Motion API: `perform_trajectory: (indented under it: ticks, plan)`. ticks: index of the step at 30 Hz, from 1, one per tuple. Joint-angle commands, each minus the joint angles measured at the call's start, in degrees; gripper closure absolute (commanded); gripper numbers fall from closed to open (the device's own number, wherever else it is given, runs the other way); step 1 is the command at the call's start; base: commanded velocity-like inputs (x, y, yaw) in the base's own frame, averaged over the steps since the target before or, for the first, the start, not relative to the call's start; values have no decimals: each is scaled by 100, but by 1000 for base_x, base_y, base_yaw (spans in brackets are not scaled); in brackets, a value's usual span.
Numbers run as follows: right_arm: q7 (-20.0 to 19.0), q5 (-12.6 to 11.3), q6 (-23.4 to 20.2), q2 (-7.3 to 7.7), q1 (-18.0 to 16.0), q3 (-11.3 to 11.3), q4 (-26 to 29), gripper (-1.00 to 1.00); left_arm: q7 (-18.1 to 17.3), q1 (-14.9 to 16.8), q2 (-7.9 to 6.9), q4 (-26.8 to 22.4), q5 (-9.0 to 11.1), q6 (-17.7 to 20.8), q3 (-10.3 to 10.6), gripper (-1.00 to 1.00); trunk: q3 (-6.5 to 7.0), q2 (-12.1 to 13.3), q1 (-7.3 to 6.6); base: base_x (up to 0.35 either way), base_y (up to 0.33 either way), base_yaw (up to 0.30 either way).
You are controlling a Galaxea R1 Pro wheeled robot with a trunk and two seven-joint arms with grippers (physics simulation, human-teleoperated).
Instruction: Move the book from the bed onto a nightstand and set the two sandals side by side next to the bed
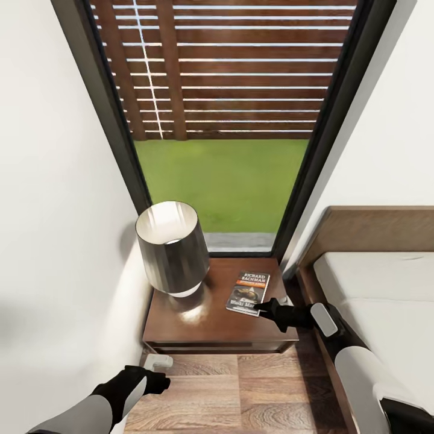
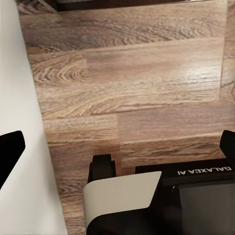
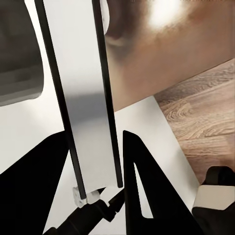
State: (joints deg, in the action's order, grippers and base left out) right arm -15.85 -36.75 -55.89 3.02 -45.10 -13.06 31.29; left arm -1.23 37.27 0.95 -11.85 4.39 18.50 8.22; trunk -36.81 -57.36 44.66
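Right black two-finger gripper (image 1: 260,308): at the near right corner of the thin paperback book with dark grey cover and white "RICHARD BACHMAN" lettering (image 1: 249,292), which lies flat on the glossy dark brown wooden nightstand (image 1: 205,328), toward its right edge. In my right wrist view a thin pale slab with dark edges, which I take for the book seen edge-on (image 3: 81,98), stands between the two black fingers (image 3: 142,186); whether they clamp it or have slackened I cannot tell.

Left black gripper (image 1: 158,382): low over the mixed-tone wood plank floor (image 1: 253,392), empty; jaw state not readable.

Step in hand, as I judge: book placement, all but done. Next calls for letting go cleanly and drawing back without dragging the book off the edge; sandals to follow.

Head view gives the book's cover, the dark drum-shade table lamp (image 1: 172,248) at the nightstand's left, the light grey bed (image 1: 386,301) and the tall dark-framed window (image 1: 229,120). Left wrist view gives bare floor planks (image 2: 127,88).
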Motion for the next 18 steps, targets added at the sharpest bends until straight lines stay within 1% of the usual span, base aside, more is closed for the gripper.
perform_trajectory:
  ticks: [1,6,13,18]
  plan:
    - [-49,55,-27,-3,-5,-29,0,100,0,3,-4,-10,45,31,45,-100,-23,-45,23,0,0,0]
    - [-44,54,-27,-5,-7,-29,0,100,0,1,-6,-10,45,31,42,-100,-113,-245,133,0,0,0]
    - [-36,54,-27,-10,-20,-29,0,100,0,0,-7,-10,45,31,40,-100,-113,-245,133,0,0,0]
    - [-34,54,-27,-11,-30,-30,0,100,0,0,-7,-10,45,31,40,-100,-203,-446,242,0,0,0]
